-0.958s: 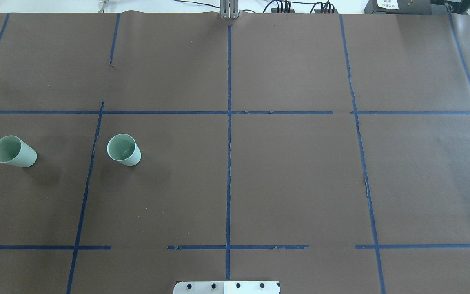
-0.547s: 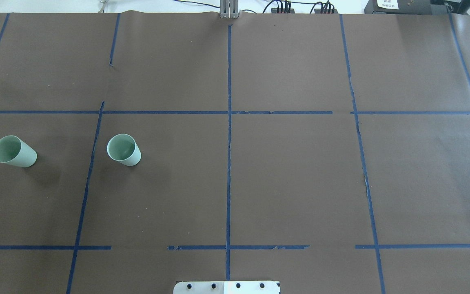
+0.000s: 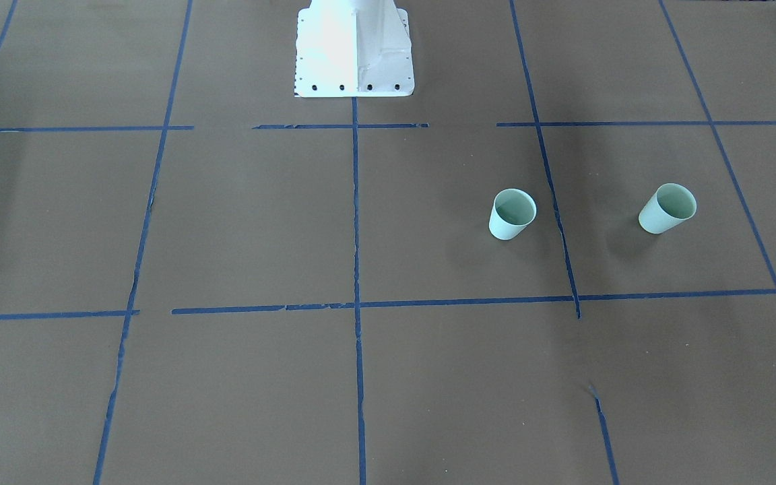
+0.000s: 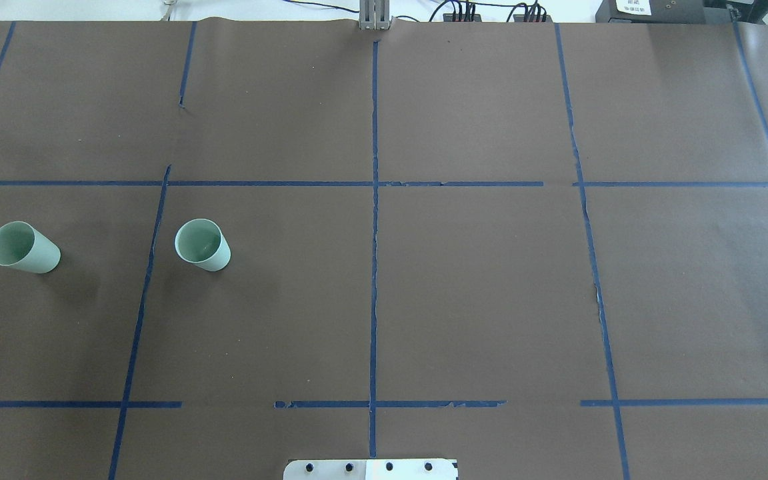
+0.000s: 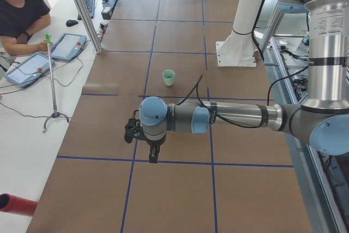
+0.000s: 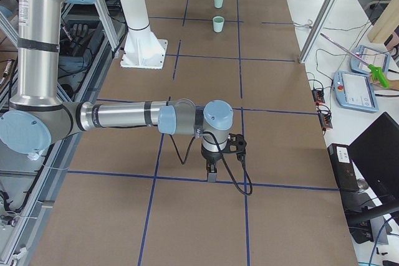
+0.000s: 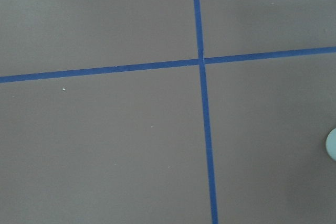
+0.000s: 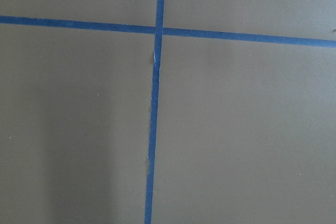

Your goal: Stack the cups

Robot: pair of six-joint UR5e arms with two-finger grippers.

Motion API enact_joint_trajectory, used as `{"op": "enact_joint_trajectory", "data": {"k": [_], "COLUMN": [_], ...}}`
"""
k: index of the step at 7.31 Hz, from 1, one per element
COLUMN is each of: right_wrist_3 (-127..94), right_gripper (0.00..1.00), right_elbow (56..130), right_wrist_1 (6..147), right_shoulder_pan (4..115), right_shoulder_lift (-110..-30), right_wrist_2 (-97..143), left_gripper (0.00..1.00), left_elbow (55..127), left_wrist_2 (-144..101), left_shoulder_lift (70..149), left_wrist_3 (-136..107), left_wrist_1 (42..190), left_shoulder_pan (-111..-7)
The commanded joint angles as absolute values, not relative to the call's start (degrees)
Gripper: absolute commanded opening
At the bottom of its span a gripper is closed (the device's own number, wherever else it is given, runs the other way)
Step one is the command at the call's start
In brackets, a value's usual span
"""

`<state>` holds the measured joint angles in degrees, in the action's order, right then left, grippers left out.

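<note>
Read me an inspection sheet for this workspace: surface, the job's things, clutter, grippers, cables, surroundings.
Surface: table under brown paper, gridded with blue tape that is torn in spots.
Job's things: outer cup and inner cup, upright and apart on the robot's left half, with a tape line between them.
Clutter: nothing seen.
Grippers: left gripper and right gripper hang above the table with no cup held; open or shut cannot be told.
Cables: left wrist cable and right wrist cable are black and hang in loose loops; wires at the far edge.
Surroundings: operator seated by tablets; white pedestal.
</note>
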<state>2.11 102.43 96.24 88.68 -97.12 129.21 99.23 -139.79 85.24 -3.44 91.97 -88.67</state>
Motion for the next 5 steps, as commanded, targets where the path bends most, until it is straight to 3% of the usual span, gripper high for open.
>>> {"op": "enact_joint_trajectory", "data": {"k": [1, 5], "right_wrist_3": [2.1, 2.1], "right_gripper": [1.00, 1.00], "right_elbow": [102.4, 102.4], "right_wrist_1": [96.2, 96.2], "right_shoulder_pan": [88.7, 88.7], "right_shoulder_lift": [-97.1, -97.1], "right_wrist_2": [129.3, 129.3], "left_gripper": [1.00, 1.00], "left_elbow": [101.0, 101.3], "left_wrist_2": [-140.4, -133.1], "left_shoulder_lift": [85.1, 82.9], "left_wrist_3": [-14.5, -38.7], "left_wrist_1": [97.7, 113.1], "left_shoulder_pan": [-81.4, -68.0]}}
